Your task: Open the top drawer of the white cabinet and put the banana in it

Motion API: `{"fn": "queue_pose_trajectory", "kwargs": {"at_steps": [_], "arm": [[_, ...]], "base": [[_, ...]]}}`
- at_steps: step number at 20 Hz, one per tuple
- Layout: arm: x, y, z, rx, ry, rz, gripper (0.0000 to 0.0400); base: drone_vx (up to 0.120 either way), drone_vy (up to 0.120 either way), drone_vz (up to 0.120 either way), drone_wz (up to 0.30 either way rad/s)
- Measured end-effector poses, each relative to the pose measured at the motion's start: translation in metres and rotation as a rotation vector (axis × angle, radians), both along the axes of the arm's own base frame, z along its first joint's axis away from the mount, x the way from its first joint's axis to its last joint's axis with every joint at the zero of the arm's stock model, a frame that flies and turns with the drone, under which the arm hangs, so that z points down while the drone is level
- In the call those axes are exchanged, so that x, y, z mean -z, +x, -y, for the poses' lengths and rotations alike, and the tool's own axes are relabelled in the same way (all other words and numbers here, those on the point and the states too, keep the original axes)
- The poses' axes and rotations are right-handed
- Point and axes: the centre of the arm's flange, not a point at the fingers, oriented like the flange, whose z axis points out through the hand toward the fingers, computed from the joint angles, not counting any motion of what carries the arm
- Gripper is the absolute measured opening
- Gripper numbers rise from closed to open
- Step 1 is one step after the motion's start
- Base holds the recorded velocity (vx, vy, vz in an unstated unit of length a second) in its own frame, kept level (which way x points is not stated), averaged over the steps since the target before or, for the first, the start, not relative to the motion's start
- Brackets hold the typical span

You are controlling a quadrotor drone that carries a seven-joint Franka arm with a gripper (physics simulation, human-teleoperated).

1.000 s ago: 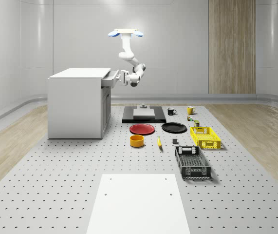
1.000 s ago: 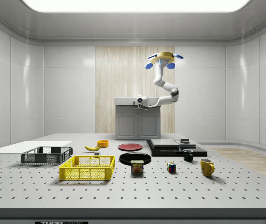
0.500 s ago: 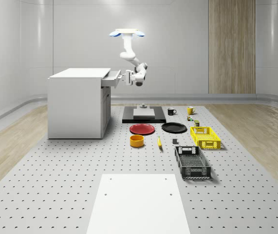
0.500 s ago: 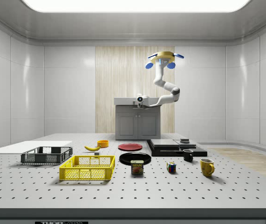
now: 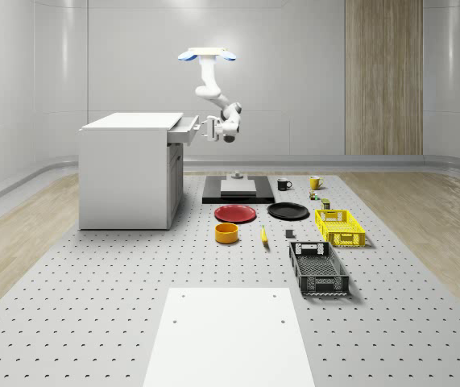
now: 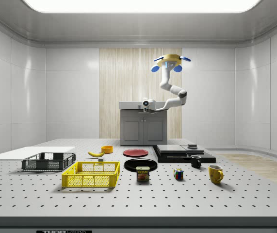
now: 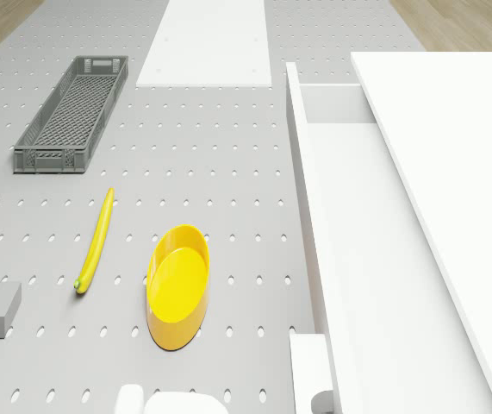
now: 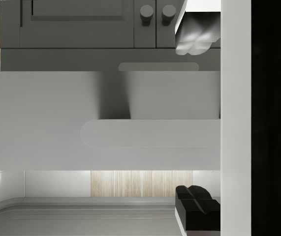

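The white cabinet stands at the whole-scene view's left with its top drawer pulled out; the drone view looks down into the drawer. The drone hovers above and just right of the drawer front. My gripper is at the drawer's front. In the wrist view the gripper is open, its fingertips well apart, with the drawer handle between them and untouched. The banana lies on the floor beside a yellow bowl, far below the gripper; the banana also appears in the drone view.
On the perforated floor right of the cabinet sit a red plate, a black plate, a yellow crate, a grey crate and a black platform. A white sheet lies in front.
The arm's wrist has stayed at about the same height beside the drawer front. The drawer stays pulled out and the banana has not moved.
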Motion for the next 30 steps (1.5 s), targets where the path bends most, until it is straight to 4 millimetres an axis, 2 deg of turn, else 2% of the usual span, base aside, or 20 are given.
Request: {"fn": "queue_pose_trajectory", "kwargs": {"at_steps": [3, 6, 15, 16, 18, 20, 21, 22, 23, 25, 29, 30], "arm": [[0.0, 0.0, 0.001, 0.0, 0.0, 0.001, 0.0397], [0.0, 0.0, -0.002, 0.0, 0.0, 0.002, 0.0399], [0.0, 0.0, -0.038, 0.0, 0.0, 0.003, 0.04], [0.0, 0.0, -0.041, 0.0, 0.0, 0.003, 0.0377], [0.0, 0.0, -0.047, 0.0, 0.0, 0.003, 0.027], [0.0, 0.0, -0.051, 0.0, 0.0, 0.004, 0.021], [-0.002, -0.001, -0.052, 0.0, -0.008, -0.02, 0.0224], [-0.003, -0.002, -0.051, 0.0, -0.019, 0.011, 0.0256], [0.004, 0.001, -0.052, 0.0, -0.009, 0.037, 0.0216], [0.003, 0.001, -0.048, 0.0, -0.007, 0.027, 0.0179], [0.002, 0.0, -0.037, 0.0, -0.015, 0.0, 0.0179], [-0.005, -0.004, -0.031, 0.001, -0.026, -0.039, 0.024]], "base": [[0.0, -0.107, 0.0, 0.0], [0.0, 0.0, 0.0, 0.0], [0.0, 0.0, 0.0, 0.0], [0.0, 0.0, 0.0, 0.0], [0.0, 0.0, 0.0, 0.0], [0.0, 0.0, 0.0, 0.0], [0.0, 0.0, 0.0, 0.0], [0.0, 0.0, 0.0, 0.0], [0.0, 0.0, 0.0, 0.0], [0.0, 0.0, 0.0, 0.0], [0.0, 0.0, 0.0, 0.0], [0.0, 0.0, 0.0, 0.0]]}}
